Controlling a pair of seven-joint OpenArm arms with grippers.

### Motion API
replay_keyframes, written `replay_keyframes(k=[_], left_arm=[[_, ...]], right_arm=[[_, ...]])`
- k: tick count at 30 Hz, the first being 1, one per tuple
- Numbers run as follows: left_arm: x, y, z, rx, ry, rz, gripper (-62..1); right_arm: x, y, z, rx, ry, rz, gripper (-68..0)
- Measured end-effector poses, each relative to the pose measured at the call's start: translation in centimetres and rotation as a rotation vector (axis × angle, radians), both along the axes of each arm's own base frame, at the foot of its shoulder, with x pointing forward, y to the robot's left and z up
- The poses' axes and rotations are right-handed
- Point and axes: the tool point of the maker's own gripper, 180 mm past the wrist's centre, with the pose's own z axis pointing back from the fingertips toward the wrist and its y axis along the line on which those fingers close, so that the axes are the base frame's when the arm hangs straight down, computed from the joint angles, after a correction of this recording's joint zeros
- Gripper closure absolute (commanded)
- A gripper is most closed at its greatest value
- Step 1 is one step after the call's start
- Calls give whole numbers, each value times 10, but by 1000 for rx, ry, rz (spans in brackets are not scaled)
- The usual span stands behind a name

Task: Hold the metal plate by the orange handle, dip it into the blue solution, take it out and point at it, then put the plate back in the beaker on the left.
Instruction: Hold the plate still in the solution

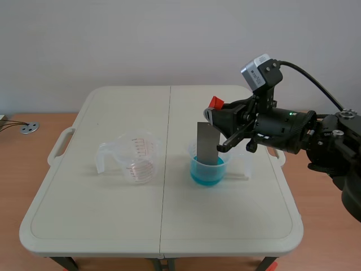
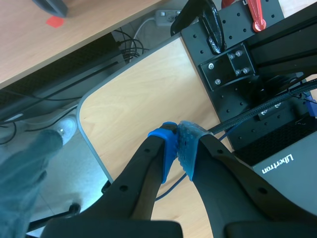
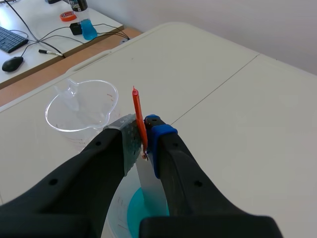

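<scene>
Metal plate (image 1: pixel 207 141): upright, lower end in the blue solution (image 1: pixel 204 175) of the right-hand beaker (image 1: pixel 192 151), orange handle (image 1: pixel 214 103) pinched between the jaws of the right gripper (image 3: pixel 143 133). Clear measuring beaker (image 1: pixel 135 159): on the table (image 1: pixel 113 226), left of the first, apart. Left gripper (image 2: pixel 178 136): jaws pressed together on nothing, above a wooden surface (image 2: pixel 143 94).

Scene camera overlooks the table (image 1: pixel 96 214) frontally; right wrist camera shares it close-up (left's looks off-table).

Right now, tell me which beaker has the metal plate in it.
The beaker of blue solution under the right gripper; the metal plate stands in it. The clear beaker with red markings holds no plate.
</scene>
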Motion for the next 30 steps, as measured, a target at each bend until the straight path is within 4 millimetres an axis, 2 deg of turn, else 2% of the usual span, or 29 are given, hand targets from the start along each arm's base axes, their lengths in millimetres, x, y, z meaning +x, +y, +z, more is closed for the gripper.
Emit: replay_keyframes(k=[21, 30], left_arm=[[0, 0, 0, 0, 0, 0, -18], [0, 0, 0, 0, 0, 0, -18]], right_arm=[[-2, 3, 5, -16, -21, 14, -13], [-3, -1, 20, -50, -78, 32, -13]])
